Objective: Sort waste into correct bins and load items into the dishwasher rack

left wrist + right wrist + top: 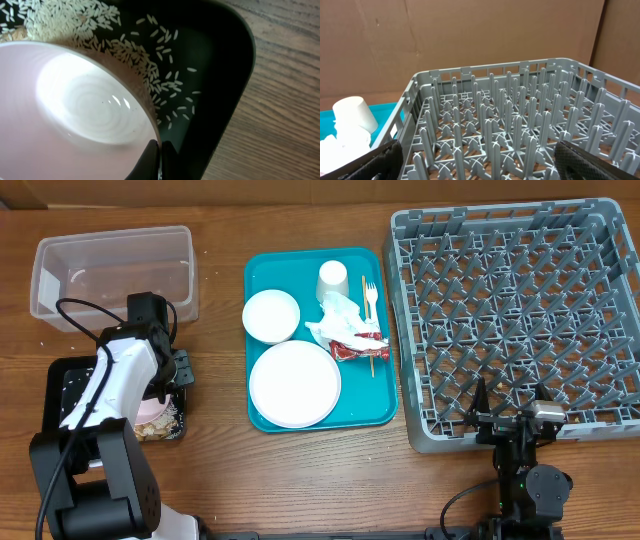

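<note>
The left gripper (160,150) is clamped on the rim of a small pale pink bowl (85,105). The bowl is over the black tray (220,75) at the near left corner of the surface (220,220). Rice grains (135,55) lie scattered on the tray floor beside it. The clear tub (110,270) stands at the far left corner. The teal tray (262,280) at centre carries a plate (294,383), second bowl (271,316), cup (332,281), napkin (340,315), red wrapper (355,345) and fork (370,298). The dishwasher rack (510,310) occupies the right side. At its near edge the right gripper (477,157) is spread wide, holding nothing.
</note>
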`<action>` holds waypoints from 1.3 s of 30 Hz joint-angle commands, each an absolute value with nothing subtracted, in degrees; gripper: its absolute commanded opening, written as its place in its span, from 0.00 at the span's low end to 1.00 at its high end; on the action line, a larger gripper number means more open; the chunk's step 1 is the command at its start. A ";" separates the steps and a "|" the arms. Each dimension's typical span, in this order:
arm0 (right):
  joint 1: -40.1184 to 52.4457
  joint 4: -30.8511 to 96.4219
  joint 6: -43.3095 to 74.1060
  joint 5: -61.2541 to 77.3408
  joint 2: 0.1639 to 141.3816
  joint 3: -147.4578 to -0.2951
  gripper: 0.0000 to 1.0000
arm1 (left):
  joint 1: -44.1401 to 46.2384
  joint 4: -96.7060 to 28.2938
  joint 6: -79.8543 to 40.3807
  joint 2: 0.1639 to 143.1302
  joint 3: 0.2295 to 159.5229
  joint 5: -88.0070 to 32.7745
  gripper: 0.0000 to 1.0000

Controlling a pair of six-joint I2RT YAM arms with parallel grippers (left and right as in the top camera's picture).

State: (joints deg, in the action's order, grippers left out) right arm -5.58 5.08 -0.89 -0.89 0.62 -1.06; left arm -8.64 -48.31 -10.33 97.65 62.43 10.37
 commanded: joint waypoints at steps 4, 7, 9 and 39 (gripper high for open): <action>-5.72 4.64 -1.13 -1.43 0.16 -0.47 1.00 | -8.75 -51.31 -13.45 96.84 68.12 10.11 0.04; -5.72 4.64 -1.13 -1.43 0.16 -0.47 1.00 | -8.75 -54.35 -13.56 94.65 71.96 7.79 0.04; -5.72 4.64 -1.13 -1.43 0.16 -0.47 1.00 | -8.75 -56.62 -13.82 92.66 74.13 7.31 0.04; -5.72 4.64 -1.13 -1.41 0.16 -0.47 1.00 | 19.27 -1.87 -5.74 107.90 76.03 1.78 0.04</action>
State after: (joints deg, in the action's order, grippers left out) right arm -5.58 5.10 -0.89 -0.89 0.62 -1.06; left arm 19.16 -4.51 -7.73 104.27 75.37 -1.10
